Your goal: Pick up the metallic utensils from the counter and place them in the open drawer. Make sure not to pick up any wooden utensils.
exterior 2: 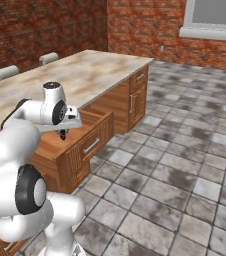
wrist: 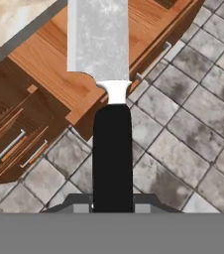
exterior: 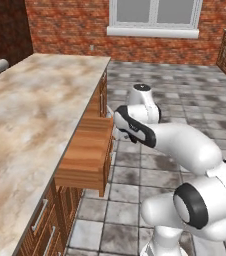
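gripper [wrist: 113, 208] closed on the knife [wrist: 112, 154], pinching the black handle low down, at 6 o'clock in the hand view. handle runs straight up toward 12 o'clock, then a pale bolster, then the broad silver blade [wrist: 98, 37] running off the top edge. jaws narrow, handle between them.

under the blade: the open drawer [wrist: 79, 79], orange-brown wood, its floor showing around the steel. blade tip region lies over the drawer; handle lies over the grey floor tiles [wrist: 183, 129]. whether the knife touches the drawer, cannot tell. at 8 o'clock in the hand view, lower cabinet fronts with metal bar handles [wrist: 6, 149]. at 11 o'clock, a corner of the marbled counter [wrist: 10, 20].

left base view: drawer [exterior: 87, 150] juts out from the island's side, at 9 o'clock from the arm's dark wrist band. gripper [exterior: 114, 131] sits just beside the drawer's far right corner, hand hard to read. counter [exterior: 30, 115] spreads off to the left.

right base view: gripper [exterior 2: 63, 134] hangs under the white hand, above the floor, just outside the drawer's [exterior 2: 85, 142] front panel. counter [exterior 2: 85, 70] behind it toward 12 o'clock. brick wall [exterior 2: 45, 25] beyond, window [exterior 2: 215, 17] at 1 o'clock.
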### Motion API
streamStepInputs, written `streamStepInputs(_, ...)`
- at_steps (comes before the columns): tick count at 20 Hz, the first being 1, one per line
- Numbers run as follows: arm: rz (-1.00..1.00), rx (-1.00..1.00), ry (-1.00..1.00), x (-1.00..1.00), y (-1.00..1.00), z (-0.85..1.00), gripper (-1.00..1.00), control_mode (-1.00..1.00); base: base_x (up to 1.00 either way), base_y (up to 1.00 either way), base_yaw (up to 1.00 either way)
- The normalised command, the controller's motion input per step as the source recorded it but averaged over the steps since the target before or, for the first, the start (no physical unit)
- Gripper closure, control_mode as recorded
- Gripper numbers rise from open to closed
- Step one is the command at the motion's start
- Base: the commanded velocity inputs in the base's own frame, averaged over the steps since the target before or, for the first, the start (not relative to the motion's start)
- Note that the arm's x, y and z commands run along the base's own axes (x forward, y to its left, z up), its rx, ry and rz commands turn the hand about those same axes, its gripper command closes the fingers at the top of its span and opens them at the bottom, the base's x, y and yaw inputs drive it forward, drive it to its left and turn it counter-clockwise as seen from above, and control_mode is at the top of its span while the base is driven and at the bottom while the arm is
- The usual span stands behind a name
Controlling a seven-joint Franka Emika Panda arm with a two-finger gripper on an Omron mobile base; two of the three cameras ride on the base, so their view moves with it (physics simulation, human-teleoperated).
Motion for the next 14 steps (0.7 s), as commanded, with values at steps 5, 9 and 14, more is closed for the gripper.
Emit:
streamStepInputs(5,0.0,-0.01,0.0,0.23,0.22,-0.54,1.0,-1.0,0.0,0.0,0.0)
streamStepInputs(9,0.0,0.02,-0.11,0.28,0.41,-0.77,1.0,-1.0,0.0,0.0,0.0)
streamStepInputs(14,0.0,0.03,-0.21,0.29,0.25,-0.11,1.0,-1.0,0.0,0.0,0.0)
